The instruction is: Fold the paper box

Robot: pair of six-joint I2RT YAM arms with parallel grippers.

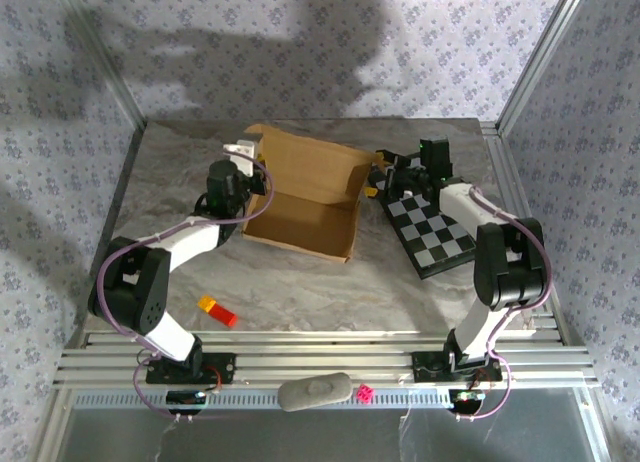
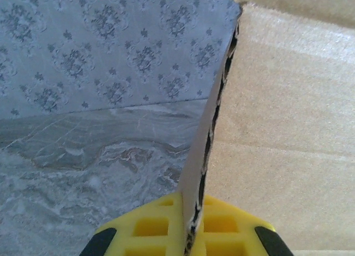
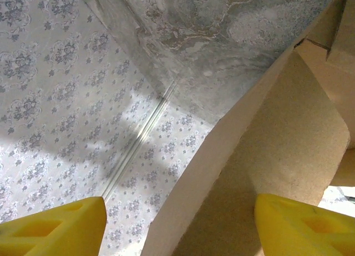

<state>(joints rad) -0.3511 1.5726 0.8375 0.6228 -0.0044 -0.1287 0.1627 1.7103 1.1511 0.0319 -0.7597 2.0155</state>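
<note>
At the table's [image 1: 300, 282] middle, seen from above, the paper box [image 1: 305, 197] sits half-raised. The left gripper [image 1: 250, 162] is at its left wall and the right gripper [image 1: 380, 179] at its right corner, with the checkered board [image 1: 432, 232] just beside.

From the left wrist, the yellow fingers [image 2: 150, 227] pinch the wall's edge; a steady hold should anchor the fold.

From the right wrist, the fingers [image 3: 55, 228] stand wide apart with a curved flap [image 3: 288, 139] between them, ungripped. They should close squarely before pressing inward. There is open room toward the front, while the board crowds the right.
</note>
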